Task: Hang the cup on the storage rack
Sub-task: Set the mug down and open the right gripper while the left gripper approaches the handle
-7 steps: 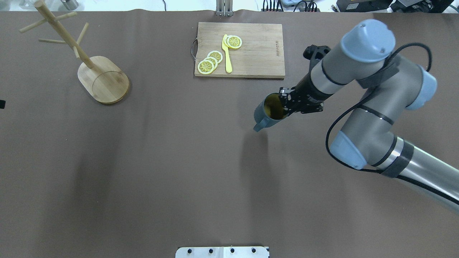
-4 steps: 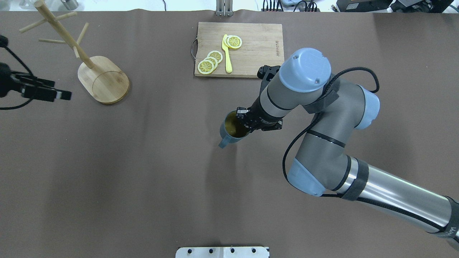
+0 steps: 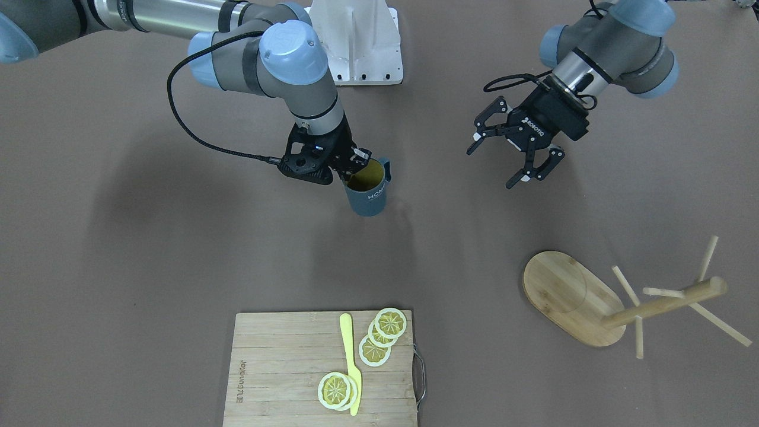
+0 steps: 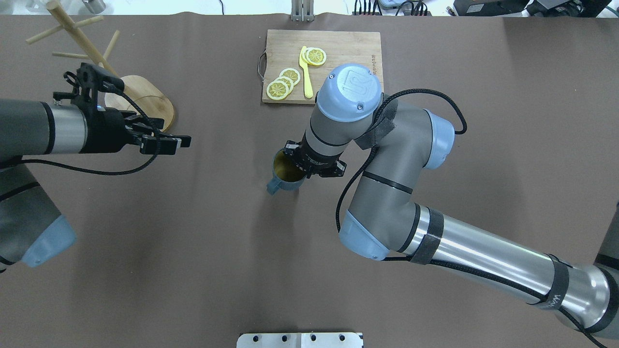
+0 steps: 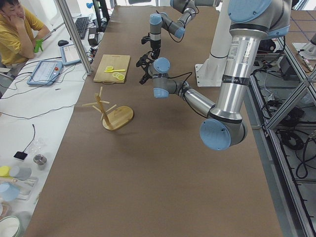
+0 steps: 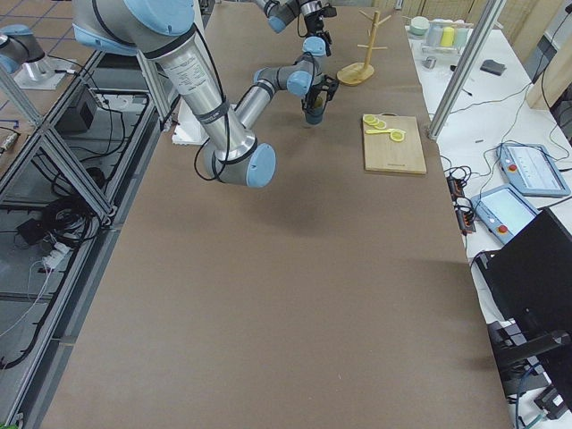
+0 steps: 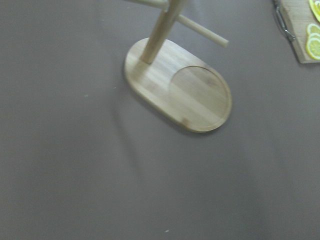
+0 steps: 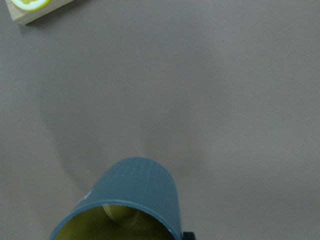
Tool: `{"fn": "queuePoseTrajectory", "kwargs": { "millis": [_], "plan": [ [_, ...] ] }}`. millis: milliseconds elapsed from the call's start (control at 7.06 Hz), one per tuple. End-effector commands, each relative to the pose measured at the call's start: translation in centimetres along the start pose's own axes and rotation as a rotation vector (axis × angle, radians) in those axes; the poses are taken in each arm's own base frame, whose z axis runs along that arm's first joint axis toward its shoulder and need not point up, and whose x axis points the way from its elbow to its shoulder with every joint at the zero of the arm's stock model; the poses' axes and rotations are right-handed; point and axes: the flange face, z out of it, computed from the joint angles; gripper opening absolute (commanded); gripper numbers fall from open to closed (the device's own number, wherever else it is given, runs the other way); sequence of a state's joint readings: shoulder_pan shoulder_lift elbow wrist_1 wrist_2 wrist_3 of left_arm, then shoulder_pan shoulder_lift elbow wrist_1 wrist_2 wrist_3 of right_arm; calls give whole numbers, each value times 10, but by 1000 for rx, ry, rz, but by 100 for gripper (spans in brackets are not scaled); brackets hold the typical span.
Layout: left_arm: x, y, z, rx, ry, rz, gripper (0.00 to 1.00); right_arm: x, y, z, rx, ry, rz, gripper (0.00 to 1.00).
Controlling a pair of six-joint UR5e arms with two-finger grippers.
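Note:
The cup is a dark blue-grey mug with a yellow inside and "HOME" on its side. It hangs upright above the table's middle; it also shows in the overhead view and the right wrist view. My right gripper is shut on its rim, handle free. The storage rack, a bamboo mug tree, stands at the far left; its base shows in the upper middle of the left wrist view. My left gripper is open and empty, between cup and rack, level in the overhead view.
A bamboo cutting board with lemon slices and a yellow knife lies at the table's far middle, seen too in the front view. The robot's white base plate is on the near side. An operator sits beyond the far edge.
My right arm has carried the cup leftward toward the table's middle. My left arm has come in from the left, and its open gripper is now beside the rack's base.

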State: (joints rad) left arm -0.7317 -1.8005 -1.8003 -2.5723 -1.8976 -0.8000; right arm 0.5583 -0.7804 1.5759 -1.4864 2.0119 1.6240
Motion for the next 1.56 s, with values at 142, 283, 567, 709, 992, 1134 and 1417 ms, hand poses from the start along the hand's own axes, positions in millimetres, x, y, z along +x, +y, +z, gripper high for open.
{"fn": "queuePoseTrajectory", "kwargs": {
  "millis": [142,283,567,709,992,1134,1417],
  "plan": [
    [34,14,50,42,-35,18,97,-12,8,0,-59,44,58,2],
    [40,25,60,34,-41,20,97,-13,8,-1,-60,44,52,22],
    [41,33,67,20,-34,20,97,-15,8,-1,-60,44,46,70],
    [53,43,71,12,-8,24,97,-20,3,-10,-56,30,46,69],
    [91,77,91,-2,17,38,96,2,-66,-52,-84,4,68,69],
    [101,85,95,-16,32,39,96,39,-116,-67,-86,8,59,68],
    [121,108,104,-14,28,46,96,157,-198,-99,-67,17,-46,69]
  ]
}}
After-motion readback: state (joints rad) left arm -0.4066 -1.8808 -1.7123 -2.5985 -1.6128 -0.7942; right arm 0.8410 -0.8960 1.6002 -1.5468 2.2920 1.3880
